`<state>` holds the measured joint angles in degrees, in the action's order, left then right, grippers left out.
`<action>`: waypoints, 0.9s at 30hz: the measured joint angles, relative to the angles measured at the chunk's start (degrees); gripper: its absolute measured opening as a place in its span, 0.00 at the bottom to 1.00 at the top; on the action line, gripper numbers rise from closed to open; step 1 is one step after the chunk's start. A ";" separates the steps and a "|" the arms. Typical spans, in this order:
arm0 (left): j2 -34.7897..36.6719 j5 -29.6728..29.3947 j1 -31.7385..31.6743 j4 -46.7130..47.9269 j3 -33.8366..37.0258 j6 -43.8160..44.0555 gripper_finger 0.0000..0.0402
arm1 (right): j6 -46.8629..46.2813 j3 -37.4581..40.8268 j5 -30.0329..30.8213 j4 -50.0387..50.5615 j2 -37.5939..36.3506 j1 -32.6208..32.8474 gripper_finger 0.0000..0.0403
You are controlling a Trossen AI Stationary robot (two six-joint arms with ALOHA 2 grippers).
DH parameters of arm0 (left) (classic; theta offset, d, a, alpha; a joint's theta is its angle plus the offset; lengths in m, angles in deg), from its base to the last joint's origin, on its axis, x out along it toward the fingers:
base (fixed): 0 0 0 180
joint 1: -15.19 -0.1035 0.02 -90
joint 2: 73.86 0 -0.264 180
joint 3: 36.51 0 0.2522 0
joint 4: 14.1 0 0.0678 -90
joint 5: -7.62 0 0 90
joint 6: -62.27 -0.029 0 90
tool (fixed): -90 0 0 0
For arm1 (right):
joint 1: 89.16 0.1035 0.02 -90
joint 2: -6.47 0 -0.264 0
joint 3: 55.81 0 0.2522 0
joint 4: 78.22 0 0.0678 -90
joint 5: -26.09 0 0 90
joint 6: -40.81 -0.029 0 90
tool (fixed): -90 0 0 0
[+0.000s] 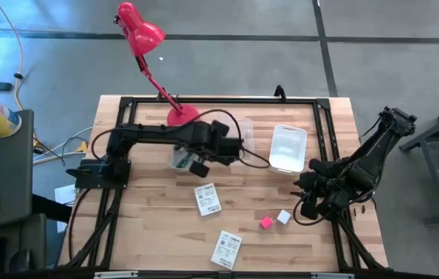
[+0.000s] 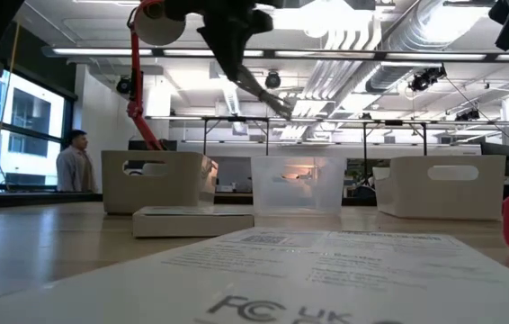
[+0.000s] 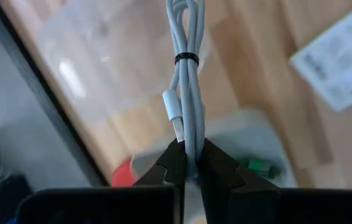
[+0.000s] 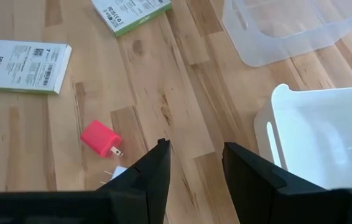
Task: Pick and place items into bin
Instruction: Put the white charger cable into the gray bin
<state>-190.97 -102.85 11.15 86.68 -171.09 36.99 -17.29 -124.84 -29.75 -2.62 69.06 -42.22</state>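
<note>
Between the left gripper's (image 3: 190, 163) clenched fingers hangs a bundled white cable (image 3: 187, 87)

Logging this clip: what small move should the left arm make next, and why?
Probably lower and open over a bin. The left gripper is shut on a bundled white cable hanging above the bins, not yet released. The right gripper waits open near the pink cube.

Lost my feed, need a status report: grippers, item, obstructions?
Left gripper shut on bundled white-grey cable, near left grey bin. Right gripper open, idle beside white bin. Nothing in the way.
</note>
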 joint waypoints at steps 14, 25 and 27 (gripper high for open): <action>1.64 -4.70 -6.90 3.02 4.09 4.04 0.03 | -2.61 0.00 -0.12 -0.02 0.00 0.84 0.34; 2.54 -4.84 -10.33 2.99 15.98 17.12 0.03 | -4.48 0.00 2.94 -0.03 0.02 2.25 0.34; 3.69 -5.39 -10.15 2.93 18.09 19.37 0.03 | -4.45 0.00 2.94 -0.01 0.02 2.25 0.34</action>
<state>-187.28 -108.24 1.00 89.61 -152.99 56.36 -21.74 -124.84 -26.80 -2.63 69.08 -39.97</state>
